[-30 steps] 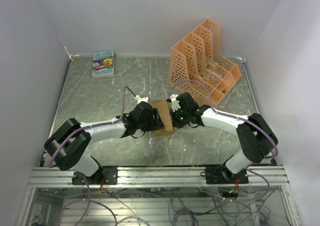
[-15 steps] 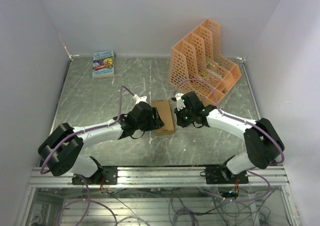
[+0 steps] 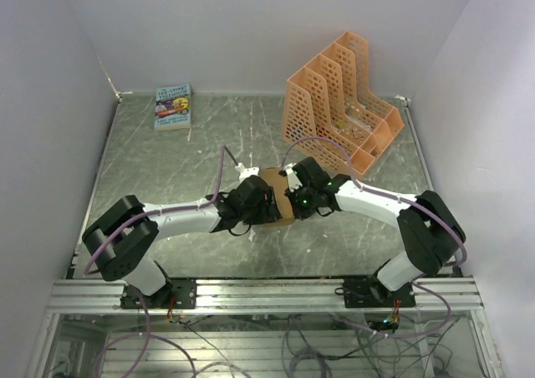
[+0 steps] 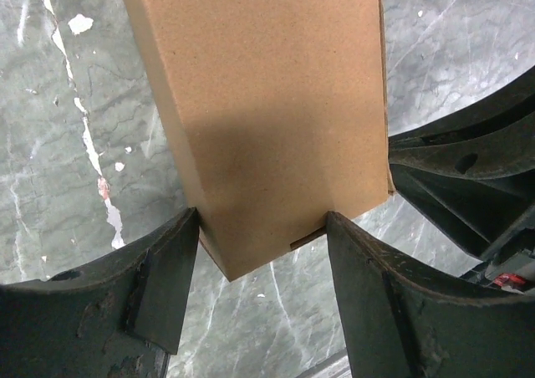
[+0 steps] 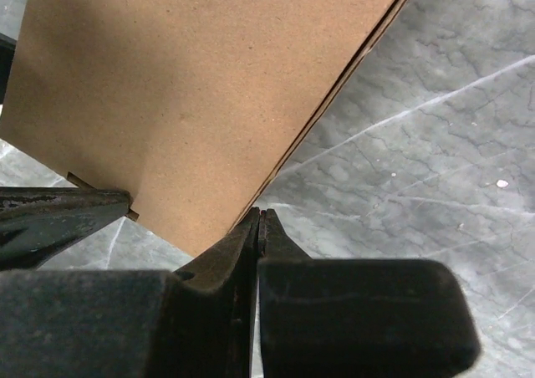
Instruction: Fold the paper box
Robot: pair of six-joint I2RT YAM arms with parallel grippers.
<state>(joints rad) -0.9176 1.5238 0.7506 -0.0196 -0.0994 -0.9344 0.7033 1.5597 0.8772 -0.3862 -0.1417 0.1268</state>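
Observation:
The paper box (image 3: 276, 189), a plain tan carton, sits at the table's middle between both wrists. In the left wrist view the paper box (image 4: 267, 102) runs away from the camera. Its near end sits between my left gripper (image 4: 263, 219)'s jaws, and both fingertips (image 4: 188, 227) touch its sides. My left gripper (image 3: 264, 204) is part open around it. My right gripper (image 5: 261, 215) is shut with nothing between its fingers. Its tips rest against the lower side edge of the paper box (image 5: 192, 85). In the top view the right gripper (image 3: 289, 196) meets the box from the right.
An orange perforated file rack (image 3: 338, 102) stands at the back right, close behind the right arm. A small printed book (image 3: 173, 106) lies at the back left corner. The grey marbled table top (image 3: 167, 169) has pale walls on three sides.
My left gripper has shifted right along the box, so less cardboard shows from above. The right arm drew away slightly, then came back. Both jaws stayed as they were.

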